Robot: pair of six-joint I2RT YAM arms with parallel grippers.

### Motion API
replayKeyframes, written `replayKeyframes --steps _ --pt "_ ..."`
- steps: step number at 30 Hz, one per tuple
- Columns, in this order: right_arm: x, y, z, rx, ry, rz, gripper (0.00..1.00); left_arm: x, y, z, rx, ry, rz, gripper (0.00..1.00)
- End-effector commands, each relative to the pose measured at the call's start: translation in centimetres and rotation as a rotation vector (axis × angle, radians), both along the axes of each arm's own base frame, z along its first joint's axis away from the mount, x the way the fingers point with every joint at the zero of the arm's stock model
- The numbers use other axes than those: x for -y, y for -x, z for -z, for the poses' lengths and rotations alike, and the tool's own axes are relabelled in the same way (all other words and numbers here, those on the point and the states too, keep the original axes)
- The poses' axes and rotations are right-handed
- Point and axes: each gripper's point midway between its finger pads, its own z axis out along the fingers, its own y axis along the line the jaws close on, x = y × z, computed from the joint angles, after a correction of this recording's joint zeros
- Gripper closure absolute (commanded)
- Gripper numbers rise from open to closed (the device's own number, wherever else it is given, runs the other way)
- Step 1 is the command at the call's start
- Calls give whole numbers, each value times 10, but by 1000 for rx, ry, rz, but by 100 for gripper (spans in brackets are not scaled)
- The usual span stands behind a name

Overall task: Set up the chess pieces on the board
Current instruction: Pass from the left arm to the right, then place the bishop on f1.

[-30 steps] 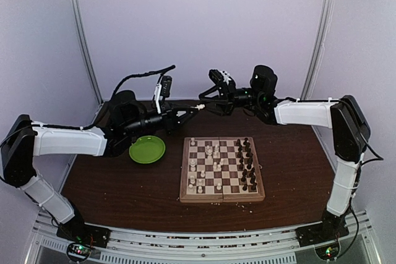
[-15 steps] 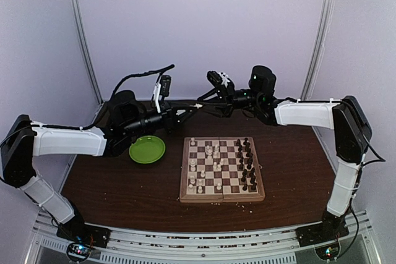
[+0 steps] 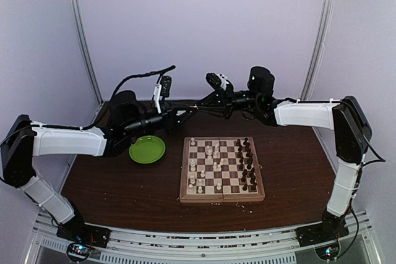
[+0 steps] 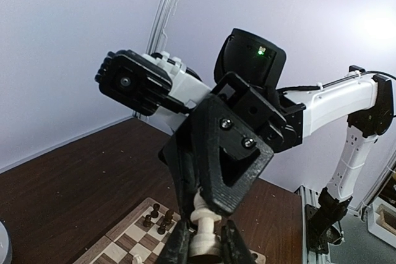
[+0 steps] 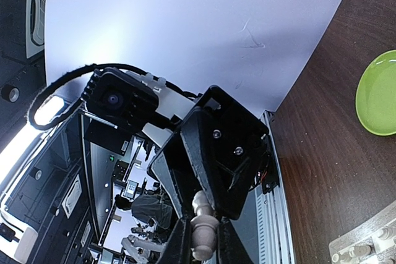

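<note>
Handover is the step in hand, by the look of it. The cream chess piece point(image 4: 203, 232) hangs in the air above the far edge of the tabletop point(image 3: 124, 183), beyond the far side of the board point(image 3: 221, 199), where the two arms meet tip to tip.

The left gripper point(image 4: 204, 245) has its fingers clamped on the piece. The right gripper point(image 5: 202, 246) has its fingers pressed close on either side of the same piece, apparently gripping it too. The piece's long axis runs from one gripper towards the other, roughly along the far edge, so neither arm is nearer.

The top view shows only the two tips touching, with the piece too small to make out. Each wrist view shows the piece between its own fingers and the other gripper facing it. The board below is only partly set.
</note>
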Motion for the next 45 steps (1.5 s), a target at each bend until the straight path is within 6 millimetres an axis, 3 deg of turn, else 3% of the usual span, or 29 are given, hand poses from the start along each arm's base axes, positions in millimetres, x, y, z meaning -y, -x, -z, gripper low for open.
replayKeyframes --steps 1,4,7,11,15,19,23,31,45 --pt "4 10 -19 60 -30 -10 90 -2 -7 5 -4 -20 -43 78" --pt "4 7 -17 87 -7 2 91 -7 -14 19 -36 -94 -94 62" --pt "6 -2 -3 139 68 36 91 -21 -12 24 -10 -205 -142 55" --pt "17 -11 32 319 311 70 92 -57 -9 18 48 -387 -244 50" --pt "29 -11 53 577 561 52 92 -109 -21 -2 62 -520 -375 49" --pt "26 11 78 760 722 -56 91 -160 -45 -22 57 -587 -526 49" --pt "20 34 110 888 840 -192 91 -193 -62 -19 40 -626 -616 49" --pt "9 62 159 968 964 -365 91 -217 -63 -5 3 -606 -661 49" --pt "-18 48 188 973 1047 -357 91 -216 -59 -8 6 -594 -645 49"
